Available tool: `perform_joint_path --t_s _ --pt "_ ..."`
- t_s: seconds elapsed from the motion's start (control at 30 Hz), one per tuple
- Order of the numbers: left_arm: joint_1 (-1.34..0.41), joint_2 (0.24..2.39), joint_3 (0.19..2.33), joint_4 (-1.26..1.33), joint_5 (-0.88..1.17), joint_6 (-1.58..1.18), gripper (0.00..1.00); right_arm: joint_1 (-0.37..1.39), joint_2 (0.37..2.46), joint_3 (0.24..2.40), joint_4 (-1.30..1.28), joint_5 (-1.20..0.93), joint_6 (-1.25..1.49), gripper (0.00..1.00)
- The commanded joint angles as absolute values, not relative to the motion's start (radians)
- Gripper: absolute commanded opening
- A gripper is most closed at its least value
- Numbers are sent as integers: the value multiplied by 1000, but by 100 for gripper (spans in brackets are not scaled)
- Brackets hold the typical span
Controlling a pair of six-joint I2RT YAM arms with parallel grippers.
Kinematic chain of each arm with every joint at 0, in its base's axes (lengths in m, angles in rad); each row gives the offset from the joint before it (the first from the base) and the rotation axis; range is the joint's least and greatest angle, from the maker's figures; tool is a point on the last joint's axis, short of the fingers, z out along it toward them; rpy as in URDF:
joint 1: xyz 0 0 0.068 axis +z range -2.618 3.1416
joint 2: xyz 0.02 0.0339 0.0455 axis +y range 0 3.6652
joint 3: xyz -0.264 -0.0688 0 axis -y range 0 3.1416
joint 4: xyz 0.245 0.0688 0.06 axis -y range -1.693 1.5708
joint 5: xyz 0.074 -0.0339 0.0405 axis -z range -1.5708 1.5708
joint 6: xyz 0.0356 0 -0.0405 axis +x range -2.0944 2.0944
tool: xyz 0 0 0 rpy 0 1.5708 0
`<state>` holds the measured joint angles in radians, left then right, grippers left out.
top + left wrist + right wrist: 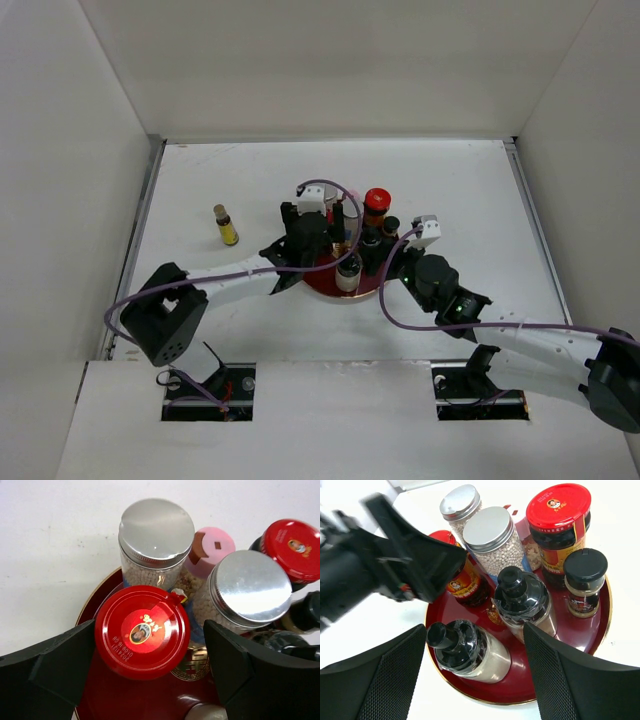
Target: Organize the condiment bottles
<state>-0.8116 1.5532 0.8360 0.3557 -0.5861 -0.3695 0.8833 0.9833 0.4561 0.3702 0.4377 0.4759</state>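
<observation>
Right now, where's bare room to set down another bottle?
The table is bare behind the dark red plate and to its right. On its left stands only a small yellow bottle. The plate itself is packed with jars.

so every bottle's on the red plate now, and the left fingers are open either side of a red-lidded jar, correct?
Not every bottle. One small yellow bottle sits out on the table, to the left of the dark red plate and apart from it, as the top external view shows. The rest holds: the left fingers are open either side of a red-lidded jar.
</observation>
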Motion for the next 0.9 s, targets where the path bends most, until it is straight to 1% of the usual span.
perform_joint_path --t_s 0.0,0.13,0.27,0.33,0.4,0.47,0.53,0.6,0.77,0.87 --pt "-823 1424 813 448 -604 -347 87 878 973 456 430 449 489 82" --pt "-809 1292 749 440 -632 -350 83 878 980 456 430 449 489 82" --pt "-760 1162 692 411 -653 -341 72 878 994 460 430 448 489 83" --pt "-719 1099 675 361 -681 -341 65 878 997 460 430 446 489 83" --pt "-652 1042 661 287 -733 -353 62 878 997 460 430 446 489 83" --pt "-572 1003 652 207 -767 -379 64 878 994 460 430 446 489 84" --pt "-497 980 641 151 -769 -420 71 878 994 460 430 443 489 84" --pt "-434 973 631 126 -747 -465 75 878 1000 462 430 443 489 84" --pt "-314 1044 655 124 -646 -491 78 881 1005 465 430 442 489 85" --pt "-282 1115 690 123 -615 -482 77 881 1009 466 430 440 489 86"
